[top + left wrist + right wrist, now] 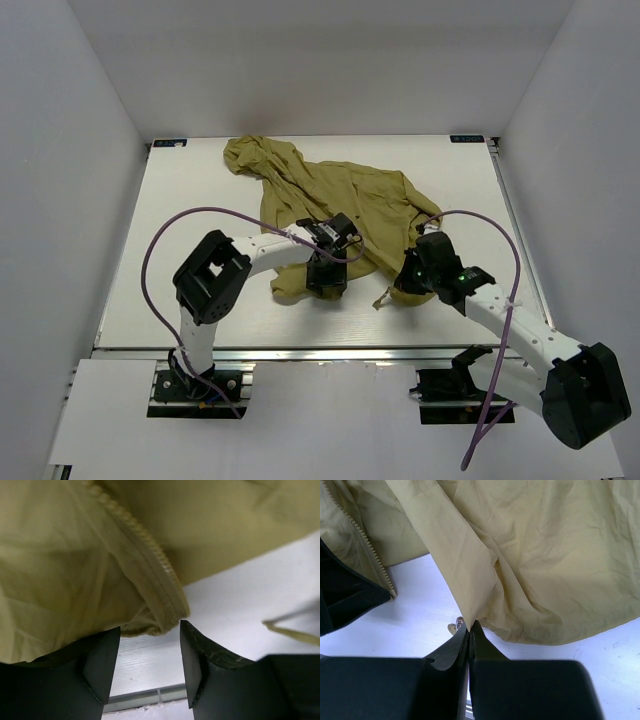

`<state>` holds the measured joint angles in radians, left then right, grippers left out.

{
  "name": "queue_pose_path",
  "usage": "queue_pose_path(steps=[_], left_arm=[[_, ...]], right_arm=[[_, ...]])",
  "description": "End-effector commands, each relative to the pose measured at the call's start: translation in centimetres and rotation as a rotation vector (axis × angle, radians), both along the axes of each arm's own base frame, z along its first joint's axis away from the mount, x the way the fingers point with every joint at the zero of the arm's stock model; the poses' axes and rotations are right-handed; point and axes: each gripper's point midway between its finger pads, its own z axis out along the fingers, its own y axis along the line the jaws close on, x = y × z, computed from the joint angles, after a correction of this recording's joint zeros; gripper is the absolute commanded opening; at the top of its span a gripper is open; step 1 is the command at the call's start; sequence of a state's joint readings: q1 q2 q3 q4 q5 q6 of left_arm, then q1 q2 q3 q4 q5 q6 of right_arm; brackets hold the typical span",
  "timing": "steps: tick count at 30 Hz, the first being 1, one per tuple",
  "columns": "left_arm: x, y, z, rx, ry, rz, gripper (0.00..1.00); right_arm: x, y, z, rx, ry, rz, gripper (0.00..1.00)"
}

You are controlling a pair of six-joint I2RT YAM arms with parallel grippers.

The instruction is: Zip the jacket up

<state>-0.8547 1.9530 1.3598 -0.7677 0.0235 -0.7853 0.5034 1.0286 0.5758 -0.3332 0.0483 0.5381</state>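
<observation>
The olive-yellow jacket lies rumpled on the white table, hood at the far left. My left gripper is open over the jacket's near left hem corner; in the left wrist view its jaws stand apart just below the hem, where the zipper teeth end. My right gripper is shut on the jacket's near right hem corner, the fabric pinched between the tips. A small zipper pull shows beside the left tip. The other zipper edge shows at the left of the right wrist view.
The table's front edge with a metal rail runs on the near side of both grippers. A thin drawstring lies on the table to the right of the left gripper. White walls enclose the table on three sides.
</observation>
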Motion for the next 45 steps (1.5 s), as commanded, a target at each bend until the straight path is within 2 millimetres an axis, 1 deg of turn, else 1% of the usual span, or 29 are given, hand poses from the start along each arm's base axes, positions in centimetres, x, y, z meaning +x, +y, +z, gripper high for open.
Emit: queue_pose_path(steps=[1, 4, 8, 11, 12, 15, 16, 17, 19, 20, 22, 23, 25, 26, 27, 28, 29, 30, 31, 33, 34, 35, 36, 38, 39, 41, 43, 44, 45], left_arm=[[1.1, 0.5, 0.6, 0.06, -0.057, 0.069, 0.61], [1.4, 0.8, 0.0, 0.104, -0.056, 0.091, 0.6], [1.2, 0.6, -1.0, 0.116, -0.032, 0.086, 0.53], [1.2, 0.3, -1.4, 0.113, -0.021, 0.079, 0.39], [1.2, 0.3, -1.5, 0.116, -0.018, 0.074, 0.3], [1.5, 0.1, -1.0, 0.103, -0.033, 0.065, 0.14], [1.5, 0.1, -0.9, 0.101, -0.038, 0.062, 0.02], [1.7, -0.1, -0.2, 0.084, -0.061, 0.057, 0.0], [2.0, -0.1, 0.6, 0.066, -0.087, 0.031, 0.0], [2.5, -0.4, 1.8, 0.04, -0.128, 0.01, 0.0], [2.8, -0.4, 3.0, 0.013, -0.17, -0.02, 0.0], [3.0, -0.3, 4.4, -0.015, -0.216, -0.052, 0.0], [3.1, -0.2, 5.8, -0.045, -0.27, -0.081, 0.0], [3.1, 0.0, 6.1, -0.058, -0.297, -0.105, 0.0], [3.1, 0.0, 7.9, -0.099, -0.342, -0.115, 0.0], [3.1, 0.0, 8.8, -0.128, -0.369, -0.124, 0.0], [3.1, 0.0, 9.0, -0.151, -0.398, -0.144, 0.0], [2.9, 0.1, 10.7, -0.193, -0.44, -0.145, 0.0], [2.8, -0.1, 11.4, -0.227, -0.461, -0.157, 0.0], [2.4, -0.3, 12.0, -0.295, -0.506, -0.177, 0.0], [2.3, -0.9, 14.0, -0.37, -0.555, -0.185, 0.0], [2.1, -0.9, 14.4, -0.398, -0.57, -0.188, 0.0], [1.6, -0.5, 13.6, -0.404, -0.563, -0.186, 0.0], [1.4, -0.8, 15.2, -0.477, -0.609, -0.178, 0.0], [1.2, -0.6, 14.8, -0.483, -0.61, -0.172, 0.0], [1.3, -0.8, 15.7, -0.521, -0.634, -0.156, 0.0], [1.5, -0.8, 16.0, -0.523, -0.635, -0.14, 0.0], [1.5, -0.7, 15.6, -0.509, -0.621, -0.123, 0.0], [1.6, -0.7, 15.7, -0.503, -0.613, -0.119, 0.0]], right_arm=[[0.4, 0.2, 0.6, 0.022, -0.038, 0.012, 0.0], [0.4, 0.1, 0.6, 0.022, -0.035, 0.006, 0.0], [0.2, -0.3, 0.3, 0.011, -0.032, -0.001, 0.0], [0.0, -0.4, 0.2, 0.009, -0.029, 0.0, 0.0], [0.0, -0.4, 0.1, 0.008, -0.032, 0.0, 0.0], [0.0, -0.2, -0.1, 0.012, -0.037, 0.019, 0.0], [0.0, 0.0, -0.1, 0.016, -0.046, 0.041, 0.0], [0.0, 0.2, -0.1, 0.018, -0.054, 0.056, 0.0], [0.0, 1.3, 0.3, 0.053, -0.073, 0.129, 0.0], [0.1, 1.6, 0.6, 0.063, -0.082, 0.151, 0.0], [0.2, 2.5, 1.0, 0.092, -0.101, 0.197, 0.0], [0.3, 2.8, 1.3, 0.092, -0.124, 0.234, 0.0], [0.6, 3.9, 2.3, 0.133, -0.159, 0.283, 0.0], [0.7, 4.2, 2.6, 0.134, -0.18, 0.323, 0.0], [0.6, 4.9, 3.3, 0.16, -0.191, 0.362, 0.0], [0.7, 5.4, 3.6, 0.172, -0.201, 0.382, 0.0], [0.8, 5.7, 3.8, 0.176, -0.214, 0.413, 0.0], [0.4, 6.2, 4.2, 0.2, -0.217, 0.45, 0.0], [0.5, 6.5, 4.6, 0.215, -0.227, 0.466, 0.0], [0.3, 7.4, 5.5, 0.252, -0.266, 0.526, 0.0], [0.1, 7.6, 5.9, 0.268, -0.28, 0.542, 0.0], [0.5, 8.1, 6.9, 0.293, -0.328, 0.555, 0.0], [0.0, 8.6, 7.3, 0.325, -0.332, 0.581, 0.0], [0.0, 9.2, 8.2, 0.367, -0.359, 0.601, 0.0], [-0.1, 9.4, 8.4, 0.394, -0.353, 0.596, 0.0], [-0.7, 9.9, 8.6, 0.439, -0.349, 0.626, 0.0], [-0.7, 10.4, 9.3, 0.478, -0.374, 0.628, 0.0], [-0.7, 10.3, 9.2, 0.481, -0.377, 0.624, 0.0], [-0.6, 10.3, 9.6, 0.488, -0.405, 0.631, 0.0]])
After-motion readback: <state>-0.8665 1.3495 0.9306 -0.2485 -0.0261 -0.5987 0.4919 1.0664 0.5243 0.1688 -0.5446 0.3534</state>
